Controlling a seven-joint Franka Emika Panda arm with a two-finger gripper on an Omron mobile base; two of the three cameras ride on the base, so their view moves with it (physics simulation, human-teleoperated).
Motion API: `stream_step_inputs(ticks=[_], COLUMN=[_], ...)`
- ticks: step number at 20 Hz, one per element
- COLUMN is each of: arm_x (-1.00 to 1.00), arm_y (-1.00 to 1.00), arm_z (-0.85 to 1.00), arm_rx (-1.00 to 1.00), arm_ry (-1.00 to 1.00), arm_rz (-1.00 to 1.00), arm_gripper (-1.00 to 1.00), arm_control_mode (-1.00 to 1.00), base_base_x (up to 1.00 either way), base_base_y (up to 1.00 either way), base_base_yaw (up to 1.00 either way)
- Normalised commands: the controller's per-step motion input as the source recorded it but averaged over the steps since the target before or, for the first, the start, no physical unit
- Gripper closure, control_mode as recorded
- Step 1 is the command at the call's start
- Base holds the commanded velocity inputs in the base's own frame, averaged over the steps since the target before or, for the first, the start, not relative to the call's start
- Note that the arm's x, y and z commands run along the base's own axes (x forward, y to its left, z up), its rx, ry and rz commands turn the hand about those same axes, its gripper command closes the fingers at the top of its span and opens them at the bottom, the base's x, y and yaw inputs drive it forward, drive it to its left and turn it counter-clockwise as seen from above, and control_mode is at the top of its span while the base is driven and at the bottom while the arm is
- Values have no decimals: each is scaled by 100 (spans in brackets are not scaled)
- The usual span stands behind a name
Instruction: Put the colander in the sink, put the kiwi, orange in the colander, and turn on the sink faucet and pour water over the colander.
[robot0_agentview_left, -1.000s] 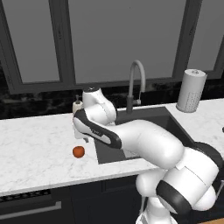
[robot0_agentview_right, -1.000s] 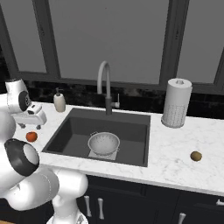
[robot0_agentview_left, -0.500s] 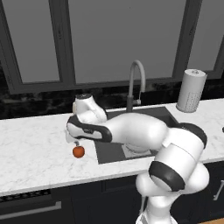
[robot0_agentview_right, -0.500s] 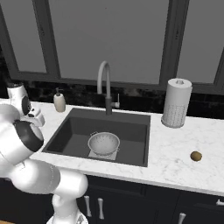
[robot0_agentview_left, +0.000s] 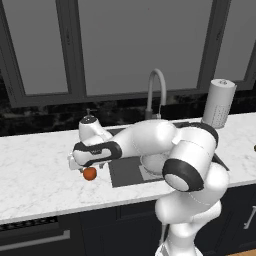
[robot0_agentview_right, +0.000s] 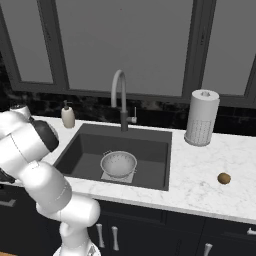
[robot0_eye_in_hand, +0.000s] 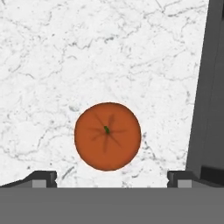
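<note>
Lower than a second before, the tool (robot0_eye_in_hand: 109, 177) had come down over the orange (robot0_agentview_left: 90, 173), its jaws spread wide with the fruit still below the tips, ungripped. That orange lay on the white marble bench (robot0_agentview_left: 35, 175) just left of the dark sink (robot0_agentview_right: 150, 150). Inside the basin sat the colander (robot0_agentview_right: 118, 164), behind it the faucet (robot0_agentview_right: 120, 97). Rightward stood a paper towel roll (robot0_agentview_right: 201, 117); a kiwi (robot0_agentview_right: 224, 178) lay near the front edge. Dark windows (robot0_agentview_right: 125, 45) backed the room; no writing was legible.

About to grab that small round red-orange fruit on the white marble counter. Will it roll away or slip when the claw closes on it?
The small round red-orange fruit looks nearly spherical on the flat white marble counter, so an off-centre nudge would probably roll it. Its skin looks smooth, so it may slip between the pads. The open claw looks roughly centred on it, which should help.
</note>
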Motion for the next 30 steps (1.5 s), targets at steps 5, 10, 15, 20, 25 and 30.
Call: stream_step_inputs(ticks=[5, 10, 15, 20, 25, 30], arm_x=[19, 1, 0, 0, 0, 0], arm_y=[3, 0, 0, 0, 0, 0], arm_z=[-21, -17, -15, -16, -17, -3], arm_rx=[0, 1, 0, 0, 0, 0], arm_ry=[0, 0, 0, 0, 0, 0], arm_rz=[0, 4, 3, 2, 0, 2], arm_gripper=[-100, -100, -100, -100, -100, 100], arm_control_mode=[-100, -100, -100, -100, -100, -100], base_base_x=[0, 0, 0, 0, 0, 0], base_base_y=[0, 0, 0, 0, 0, 0], base_base_yaw=[0, 0, 0, 0, 0, 0])
